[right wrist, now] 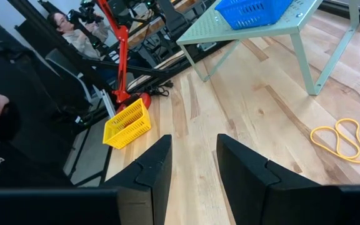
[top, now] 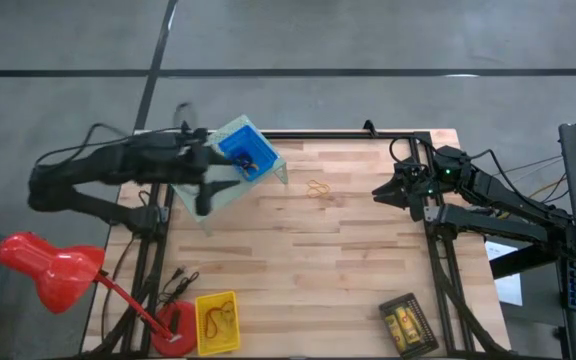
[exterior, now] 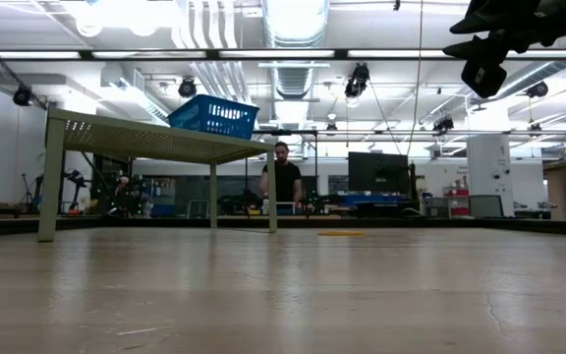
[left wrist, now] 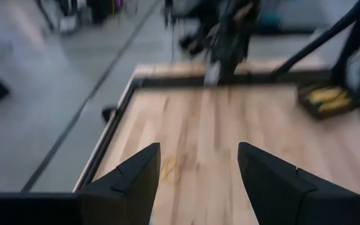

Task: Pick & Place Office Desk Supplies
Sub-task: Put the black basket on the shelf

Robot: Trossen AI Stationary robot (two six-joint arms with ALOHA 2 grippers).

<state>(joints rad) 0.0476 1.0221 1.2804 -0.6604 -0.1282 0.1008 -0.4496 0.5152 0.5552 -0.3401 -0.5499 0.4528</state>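
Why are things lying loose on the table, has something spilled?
Probably not a spill. A rubber band lies loose on the bare wood, outside any bin. The blue bin sits square on the pale green riser, which itself stands at an angle to the table edge.

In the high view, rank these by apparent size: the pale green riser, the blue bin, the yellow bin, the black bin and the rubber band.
Largest to smallest as they look from above:
1. Pale green riser
2. Yellow bin and black bin, too alike to separate
3. Blue bin
4. Rubber band
The blue bin sits raised, nearer the camera, yet still looks smaller than the other two bins.
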